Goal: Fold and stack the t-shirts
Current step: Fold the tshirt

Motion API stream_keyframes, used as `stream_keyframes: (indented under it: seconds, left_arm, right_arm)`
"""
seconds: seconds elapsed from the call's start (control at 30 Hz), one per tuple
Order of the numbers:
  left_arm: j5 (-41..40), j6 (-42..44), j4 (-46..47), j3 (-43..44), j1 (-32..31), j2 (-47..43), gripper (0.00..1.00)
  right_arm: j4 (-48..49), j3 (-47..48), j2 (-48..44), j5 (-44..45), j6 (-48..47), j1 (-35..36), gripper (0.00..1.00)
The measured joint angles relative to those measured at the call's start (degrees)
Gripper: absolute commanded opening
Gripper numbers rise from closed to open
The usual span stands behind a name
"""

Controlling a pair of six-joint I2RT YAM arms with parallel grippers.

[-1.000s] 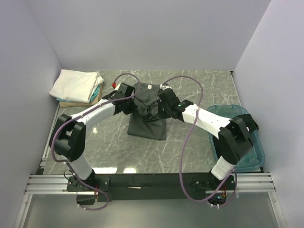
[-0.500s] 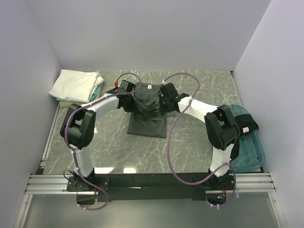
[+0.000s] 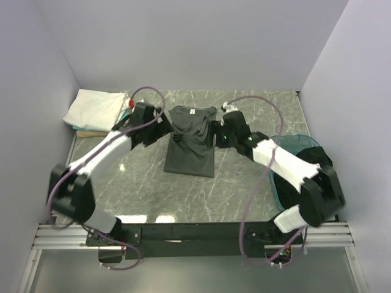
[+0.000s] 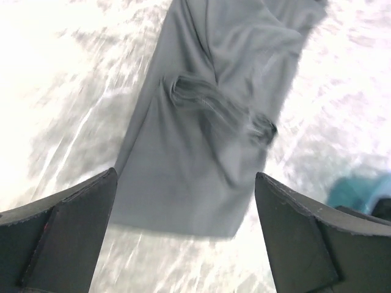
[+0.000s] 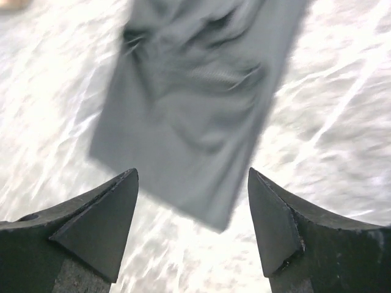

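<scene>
Shirt (image 3: 190, 143), charcoal grey, folded into a long narrow panel, lying flat at mid-tabletop (image 3: 146, 183). Its white neck label (image 3: 197, 112) is at the far end, and a band of wrinkles crosses its middle. My left jaws are spread wide and hold nothing, beside its left edge. My right jaws, likewise spread and holding nothing, are beside its right edge. A folded white shirt (image 3: 96, 108) tops a stack in the far-left corner. A teal bin (image 3: 292, 142) sits at right.
</scene>
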Motion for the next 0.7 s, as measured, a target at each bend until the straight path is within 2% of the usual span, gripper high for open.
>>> stream_keyframes:
  seconds: [0.13,0.27,0.47,0.7]
  left_arm:
    - [-0.44,-0.59,1.22,-10.12,-0.7,-13.46,0.99]
    - [-1.09,-2.03,2.6,-21.51,-2.05,-25.46,0.99]
    - [-2.29,-4.52,5.99,-33.77,-2.36,-39.56,0.99]
    - [-5.9,-4.57,9.51,-37.77,-2.47,-48.19,0.99]
  right_arm:
    - [3.61,-10.8,-9.81,-3.96,0.55,3.45,0.85]
    - [5.84,-15.04,-10.99,-8.46,0.46,6.49,0.86]
    - [9.97,-9.66,-0.2,-10.95,0.15,10.27,0.86]
    - [10.73,3.89,17.38,-9.99,0.35,10.29,0.86]
